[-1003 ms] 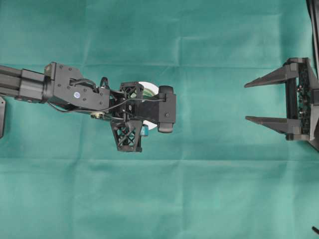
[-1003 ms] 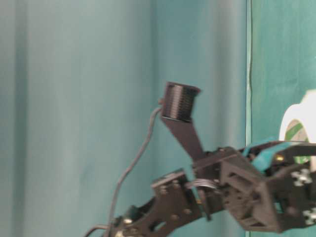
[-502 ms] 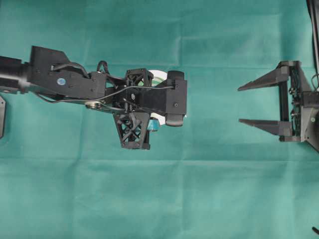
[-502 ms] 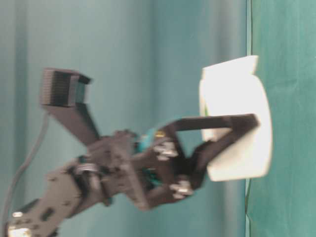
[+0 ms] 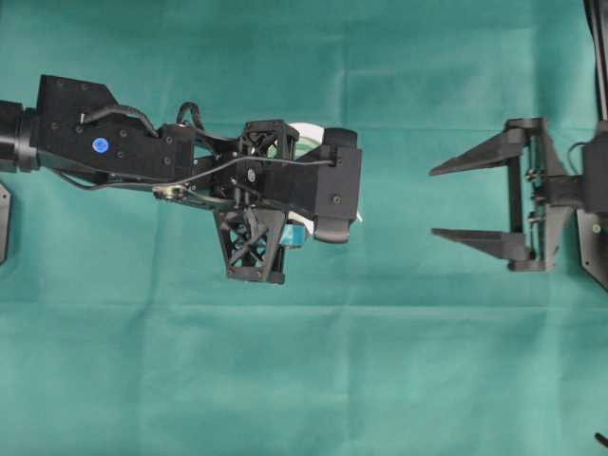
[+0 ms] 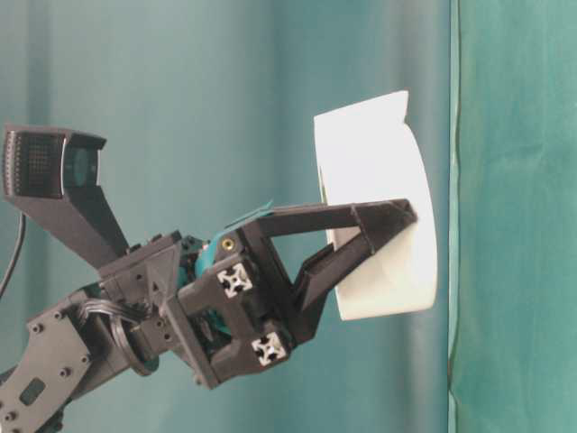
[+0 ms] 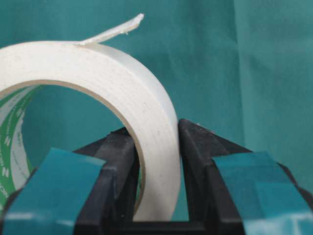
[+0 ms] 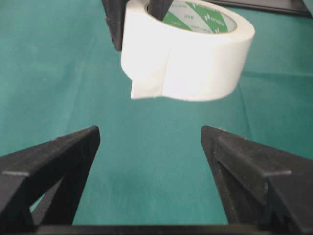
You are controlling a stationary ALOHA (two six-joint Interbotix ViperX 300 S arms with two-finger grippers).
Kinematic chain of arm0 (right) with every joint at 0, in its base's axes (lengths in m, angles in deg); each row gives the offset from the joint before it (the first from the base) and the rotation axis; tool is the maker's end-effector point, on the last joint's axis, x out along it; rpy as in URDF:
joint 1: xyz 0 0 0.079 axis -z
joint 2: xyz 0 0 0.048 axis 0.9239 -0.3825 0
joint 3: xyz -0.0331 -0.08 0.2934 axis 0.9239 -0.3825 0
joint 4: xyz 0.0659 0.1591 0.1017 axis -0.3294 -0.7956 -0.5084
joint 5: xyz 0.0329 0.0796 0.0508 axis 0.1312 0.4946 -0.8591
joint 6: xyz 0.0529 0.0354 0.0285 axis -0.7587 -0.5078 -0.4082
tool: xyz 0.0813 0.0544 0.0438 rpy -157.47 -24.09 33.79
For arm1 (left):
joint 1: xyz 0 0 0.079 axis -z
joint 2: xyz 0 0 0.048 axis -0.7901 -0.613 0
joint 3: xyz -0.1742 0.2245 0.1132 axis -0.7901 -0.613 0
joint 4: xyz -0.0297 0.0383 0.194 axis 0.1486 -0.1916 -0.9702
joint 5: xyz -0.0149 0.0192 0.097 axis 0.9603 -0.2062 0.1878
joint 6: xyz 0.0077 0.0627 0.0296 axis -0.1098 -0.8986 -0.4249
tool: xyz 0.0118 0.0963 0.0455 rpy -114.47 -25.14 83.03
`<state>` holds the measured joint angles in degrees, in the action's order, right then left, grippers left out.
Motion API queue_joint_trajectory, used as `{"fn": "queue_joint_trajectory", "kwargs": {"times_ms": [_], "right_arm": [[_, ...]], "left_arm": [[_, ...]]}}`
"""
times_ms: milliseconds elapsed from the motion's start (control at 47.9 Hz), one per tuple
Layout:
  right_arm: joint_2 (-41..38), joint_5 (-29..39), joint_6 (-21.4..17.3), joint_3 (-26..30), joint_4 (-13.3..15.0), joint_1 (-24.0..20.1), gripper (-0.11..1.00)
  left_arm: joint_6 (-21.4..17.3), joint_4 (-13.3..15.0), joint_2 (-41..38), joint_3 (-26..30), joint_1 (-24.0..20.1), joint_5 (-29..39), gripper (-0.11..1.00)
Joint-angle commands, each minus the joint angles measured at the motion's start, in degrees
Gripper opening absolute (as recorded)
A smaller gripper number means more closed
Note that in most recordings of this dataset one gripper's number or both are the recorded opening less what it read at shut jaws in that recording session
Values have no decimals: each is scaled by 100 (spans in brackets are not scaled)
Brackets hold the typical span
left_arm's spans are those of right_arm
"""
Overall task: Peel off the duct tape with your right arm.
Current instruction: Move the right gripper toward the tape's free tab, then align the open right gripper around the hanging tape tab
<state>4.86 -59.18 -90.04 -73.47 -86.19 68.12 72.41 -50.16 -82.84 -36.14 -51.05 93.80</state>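
1. Tape still unpeeled: the duct tape (image 8: 188,56) was held up off the green cloth (image 5: 304,380) by the left gripper (image 6: 397,216), whose jaws pinched the roll's wall, one finger inside the core, one outside.
2. Loose strip end (image 8: 146,88) stuck out from the roll on the side toward the right arm; nothing had hold of it yet.
3. Right gripper (image 5: 454,199) was spread wide and empty, well apart from the roll, fingers pointed at it in the overhead view.
4. Judged progress: presenting the roll looked done; approach, pinch of the strip end and the pull-off all remained.
5. Surroundings: only cloth and green backdrop. Nothing sat between right gripper and roll.
6. Possible snag: the left wrist camera block (image 5: 323,195) covered most of the roll from overhead, and the flap lay close to the roll face.
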Motion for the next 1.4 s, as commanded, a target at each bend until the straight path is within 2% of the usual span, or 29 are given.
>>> {"fn": "queue_joint_trajectory", "kwargs": {"times_ms": [0,146,272,522,920,1254,1379], "right_arm": [[-325,-114,-9,378,0,9,79],[-888,-255,-9,747,-18,18,79],[-1327,-299,-9,1063,-158,18,79],[-1696,-299,0,1433,-413,18,78],[-1907,-369,18,1512,-809,123,78],[-1863,-378,18,1389,-844,211,78],[-1784,-387,18,1292,-905,237,74]], "left_arm": [[-18,-9,167,193,-9,-26,21],[0,-18,167,193,-18,-26,21],[9,-18,167,193,-18,-9,21],[18,-18,167,149,-62,79,21],[18,-9,167,141,-70,97,21],[18,-9,167,141,-70,193,21],[18,-9,167,132,-70,211,21]]}}
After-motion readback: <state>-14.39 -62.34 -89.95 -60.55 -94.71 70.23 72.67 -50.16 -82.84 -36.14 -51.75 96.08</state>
